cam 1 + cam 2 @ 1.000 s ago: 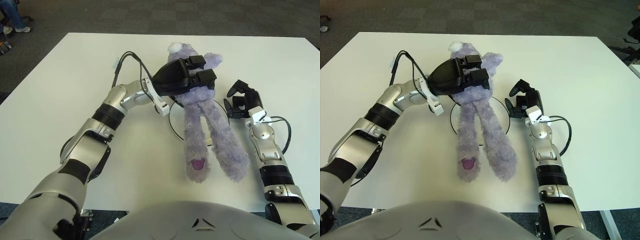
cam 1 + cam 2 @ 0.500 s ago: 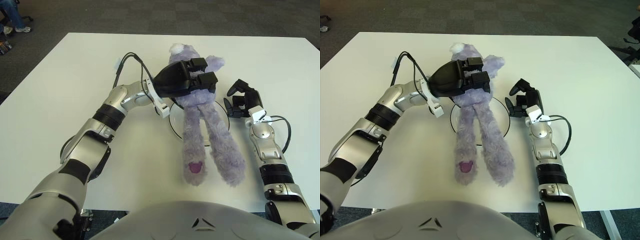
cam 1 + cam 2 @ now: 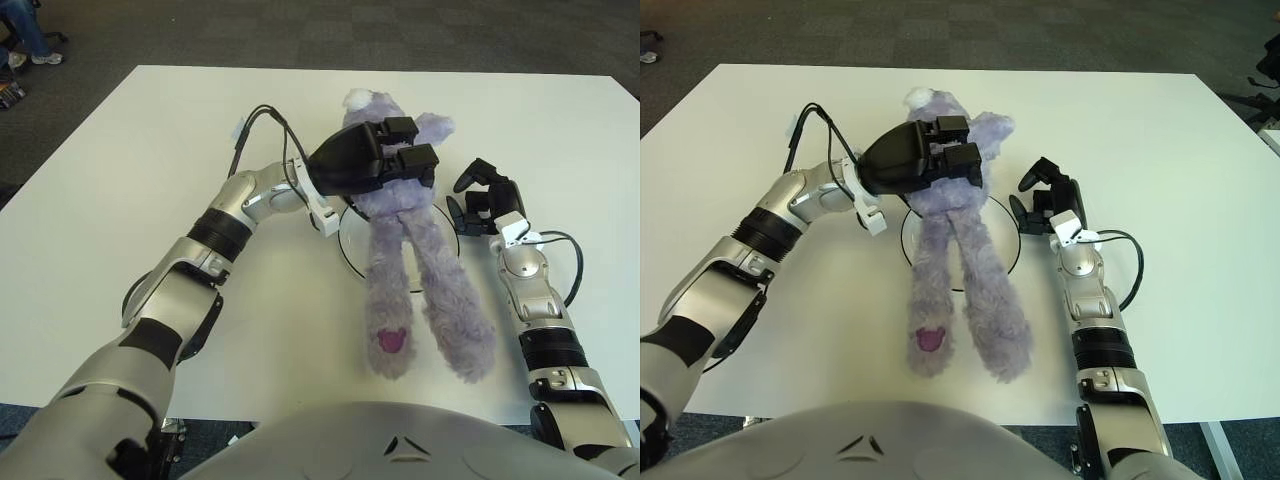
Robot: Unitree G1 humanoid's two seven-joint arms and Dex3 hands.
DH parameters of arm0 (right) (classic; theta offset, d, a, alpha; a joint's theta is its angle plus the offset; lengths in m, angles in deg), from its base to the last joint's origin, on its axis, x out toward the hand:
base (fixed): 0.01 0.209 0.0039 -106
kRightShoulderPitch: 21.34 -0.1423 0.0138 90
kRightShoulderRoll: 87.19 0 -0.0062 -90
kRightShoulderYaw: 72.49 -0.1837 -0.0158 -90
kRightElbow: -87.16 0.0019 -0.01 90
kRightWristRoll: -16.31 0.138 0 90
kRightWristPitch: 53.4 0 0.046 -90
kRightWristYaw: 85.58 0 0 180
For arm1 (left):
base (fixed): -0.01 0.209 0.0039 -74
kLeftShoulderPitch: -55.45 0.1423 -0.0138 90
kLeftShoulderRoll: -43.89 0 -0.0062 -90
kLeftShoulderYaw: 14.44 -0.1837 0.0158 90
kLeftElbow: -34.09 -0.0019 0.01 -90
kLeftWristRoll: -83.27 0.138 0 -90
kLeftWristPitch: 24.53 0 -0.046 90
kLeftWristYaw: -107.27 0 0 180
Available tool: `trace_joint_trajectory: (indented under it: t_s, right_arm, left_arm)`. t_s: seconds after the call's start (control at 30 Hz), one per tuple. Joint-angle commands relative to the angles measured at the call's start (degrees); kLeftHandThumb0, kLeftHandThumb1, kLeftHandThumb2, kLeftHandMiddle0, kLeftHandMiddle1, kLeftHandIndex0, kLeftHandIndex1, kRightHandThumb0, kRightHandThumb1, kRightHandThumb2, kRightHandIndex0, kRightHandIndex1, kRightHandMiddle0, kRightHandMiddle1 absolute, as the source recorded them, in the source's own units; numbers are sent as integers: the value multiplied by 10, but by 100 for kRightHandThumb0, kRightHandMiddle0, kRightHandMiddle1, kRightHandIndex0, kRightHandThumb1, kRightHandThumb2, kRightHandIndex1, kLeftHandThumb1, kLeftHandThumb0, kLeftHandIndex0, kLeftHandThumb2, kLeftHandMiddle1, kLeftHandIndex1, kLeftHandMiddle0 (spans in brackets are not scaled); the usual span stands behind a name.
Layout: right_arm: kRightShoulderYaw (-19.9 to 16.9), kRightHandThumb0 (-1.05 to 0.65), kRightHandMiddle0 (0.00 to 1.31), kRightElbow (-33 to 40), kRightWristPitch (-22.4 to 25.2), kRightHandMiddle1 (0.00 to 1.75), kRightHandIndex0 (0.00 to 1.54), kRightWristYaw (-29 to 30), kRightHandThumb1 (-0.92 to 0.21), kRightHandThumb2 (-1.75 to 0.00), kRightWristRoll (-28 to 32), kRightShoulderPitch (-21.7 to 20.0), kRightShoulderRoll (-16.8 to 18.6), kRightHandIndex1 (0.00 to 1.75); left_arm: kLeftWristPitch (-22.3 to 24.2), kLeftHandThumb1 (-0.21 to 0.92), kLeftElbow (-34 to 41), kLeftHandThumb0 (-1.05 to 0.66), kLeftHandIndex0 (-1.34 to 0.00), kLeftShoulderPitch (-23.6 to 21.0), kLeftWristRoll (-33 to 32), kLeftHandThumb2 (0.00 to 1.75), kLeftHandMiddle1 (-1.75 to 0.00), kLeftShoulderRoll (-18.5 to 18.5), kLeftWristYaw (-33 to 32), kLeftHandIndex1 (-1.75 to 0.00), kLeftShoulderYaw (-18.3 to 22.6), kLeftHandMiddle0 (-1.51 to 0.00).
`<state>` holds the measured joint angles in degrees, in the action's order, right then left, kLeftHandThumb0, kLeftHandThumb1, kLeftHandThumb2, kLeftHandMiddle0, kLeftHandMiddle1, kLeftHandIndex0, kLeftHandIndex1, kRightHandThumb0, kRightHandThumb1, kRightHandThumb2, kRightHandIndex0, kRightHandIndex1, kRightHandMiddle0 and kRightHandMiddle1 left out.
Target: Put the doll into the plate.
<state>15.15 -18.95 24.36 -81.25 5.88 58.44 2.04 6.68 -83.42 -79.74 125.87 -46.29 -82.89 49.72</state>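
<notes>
A: What's the doll (image 3: 405,255) looking like?

B: Fuzzy lilac plush, long legs, purple paw mark on one foot. I'm gripping its torso w/ my left hand (image 3: 372,166), fingers clamped round it. Body's hanging over the plate (image 3: 349,244), legs trailing toward me across the near rim onto the table (image 3: 120,170).

A: Counts?

B: 1 doll, 1 plate, 2 hands. My right hand (image 3: 1044,198) is showing just right of the plate, fingers loosely curled, holding nothing.

A: Views differing?

B: Left eye's catching someone's shoes top-left; right eye's showing chair legs far right.
</notes>
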Motion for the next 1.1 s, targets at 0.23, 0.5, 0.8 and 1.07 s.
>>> trace_joint_trajectory:
  t_s: [0.23,0.5,0.8,1.07]
  right_arm:
    - [8,-45,55,-26,41,175,109,-7,-40,-121,-12,22,1,175]
    - [7,-46,57,-26,35,175,112,-4,-37,-124,-13,21,-1,175]
    - [10,-46,57,-30,21,175,111,21,-37,-125,-32,23,-2,175]
    - [16,-46,56,-22,13,175,108,47,-39,-122,-58,27,2,175]
  left_arm:
    - [29,84,16,0,-24,14,-71,59,-168,-4,105,-162,-7,-24]
    - [31,92,26,-17,-19,11,-49,50,-156,-5,111,-168,-1,-13]
    - [24,74,28,-58,-2,7,-24,71,-111,-10,101,-119,-1,-7]
    - [12,80,23,-67,0,4,-20,64,-85,-12,98,-94,-1,-8]
